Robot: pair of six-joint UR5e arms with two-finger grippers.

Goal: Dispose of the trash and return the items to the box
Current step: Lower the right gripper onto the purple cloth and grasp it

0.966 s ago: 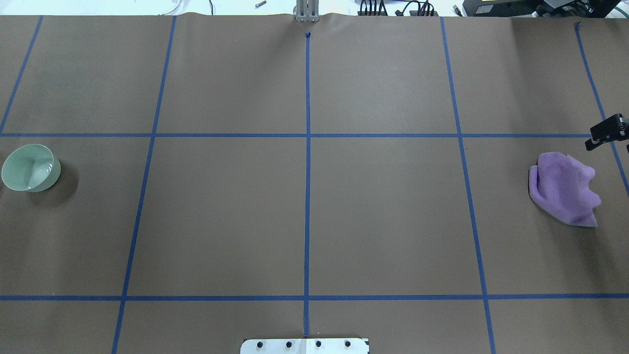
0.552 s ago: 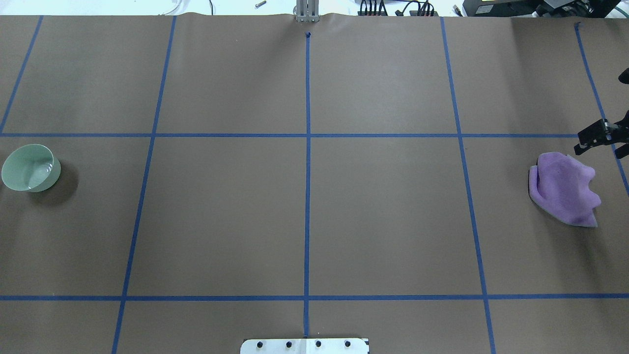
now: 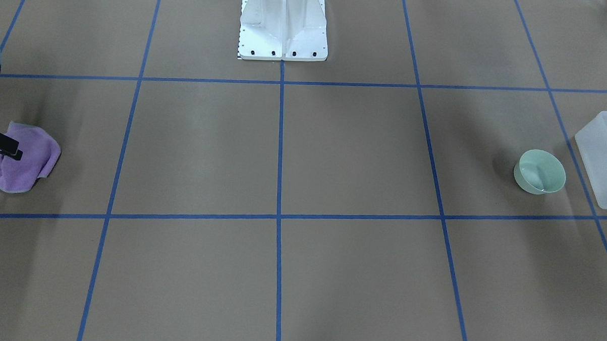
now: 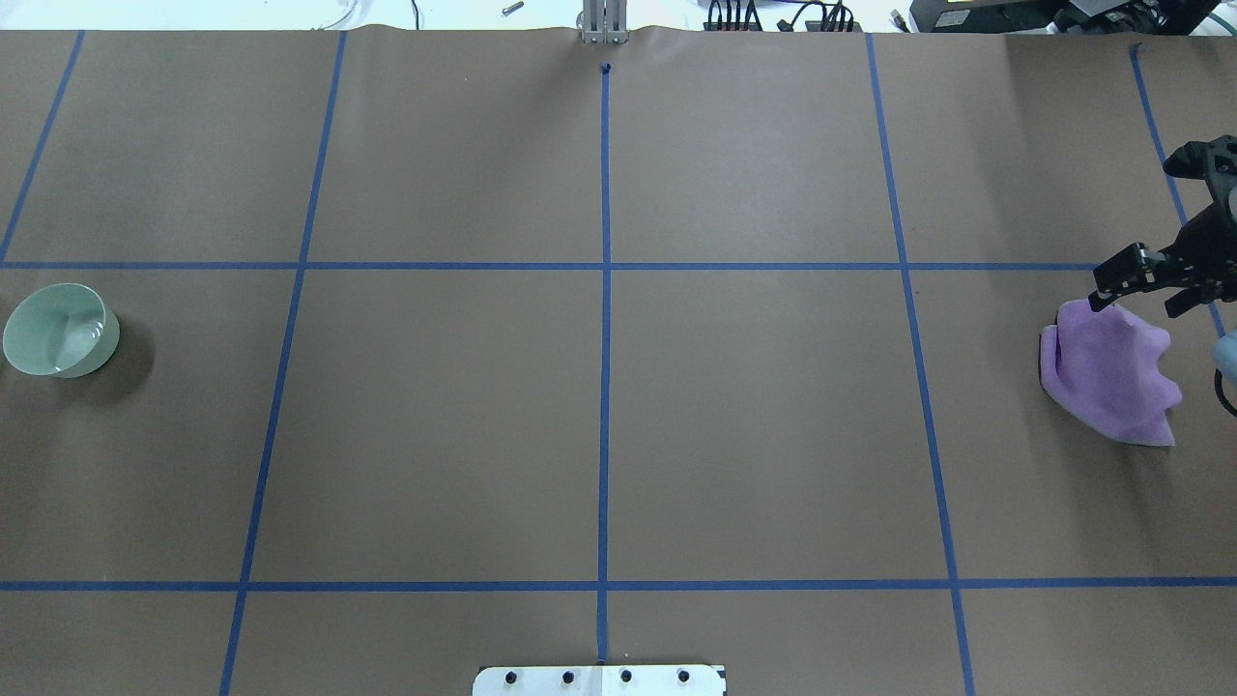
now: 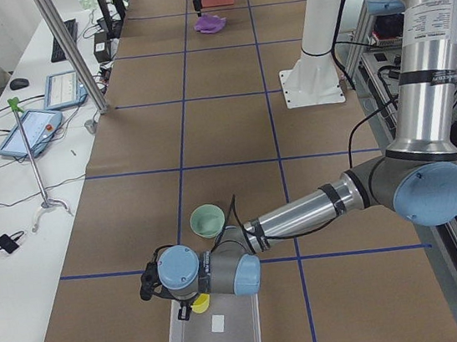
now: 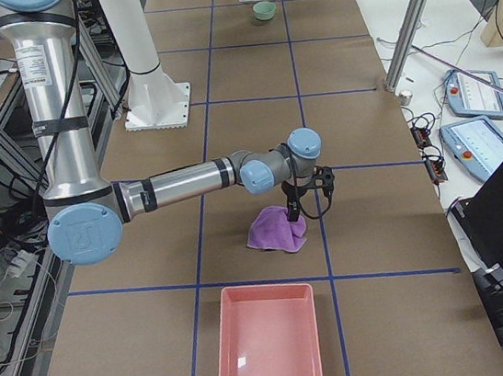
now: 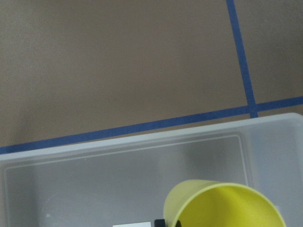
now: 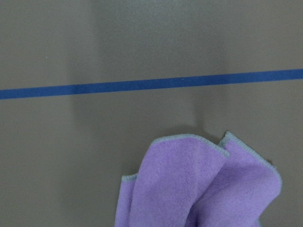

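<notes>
A crumpled purple cloth [image 4: 1111,372] lies at the table's right end; it also shows in the front view [image 3: 23,163] and the right wrist view [image 8: 199,184]. My right gripper [image 4: 1150,288] hangs open just above the cloth's far edge, with nothing in it. My left gripper [image 5: 186,299] is over the end of the frosted-white box [image 5: 217,341] and is opening, letting go of a yellow cup [image 7: 222,208] into the box. A pale green bowl [image 4: 60,329] stands beside the box [image 3: 604,161].
A pink tray [image 6: 265,344] lies at the table's right end beyond the cloth. A white slip [image 5: 218,324] lies in the box. The white robot base [image 3: 283,23] stands mid-table. Tablets and a pole stand on the operators' side.
My right gripper has come in from the right edge and moved left, now over the cloth's far edge. The bowl and cloth have not moved.
</notes>
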